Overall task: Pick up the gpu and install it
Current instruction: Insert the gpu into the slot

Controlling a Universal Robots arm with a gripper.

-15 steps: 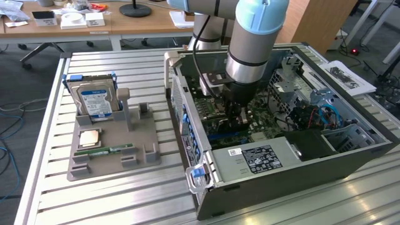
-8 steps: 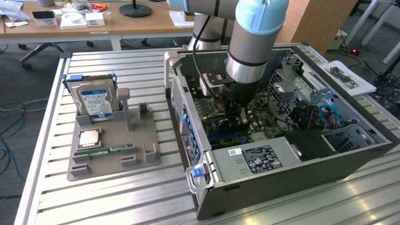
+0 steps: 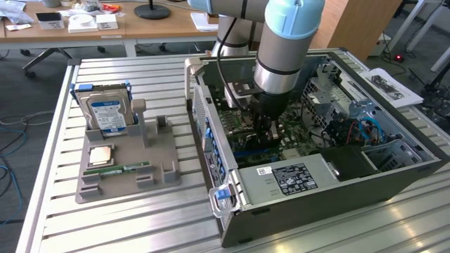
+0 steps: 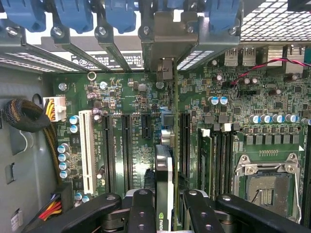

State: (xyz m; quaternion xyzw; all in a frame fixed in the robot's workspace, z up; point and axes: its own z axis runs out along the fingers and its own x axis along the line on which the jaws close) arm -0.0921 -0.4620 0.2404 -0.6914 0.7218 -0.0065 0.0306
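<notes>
The open computer case [image 3: 393, 174] lies on its side on the slatted table. My gripper [image 3: 267, 136] reaches down inside it, over the green motherboard [image 4: 126, 92]. In the wrist view my gripper [image 4: 167, 206] is shut on the gpu [image 4: 165, 165], which I see edge-on as a thin card standing upright between the two black fingers [image 4: 142, 211]. The card runs along the long black expansion slots [image 4: 184, 141], and its metal bracket [image 4: 165, 46] stands at the case's rear slot openings with blue clips. Whether the card's edge is seated in a slot is hidden.
At the exterior view's left, a grey holder [image 3: 123, 168] carries a silver hard drive with a blue label [image 3: 107, 113], a CPU [image 3: 100, 154] and a green memory stick [image 3: 116, 169]. Inside the case are the power supply [image 3: 288, 182], drive cages [image 3: 393, 150], an empty CPU socket [image 4: 267, 187] and cables [image 4: 29, 116].
</notes>
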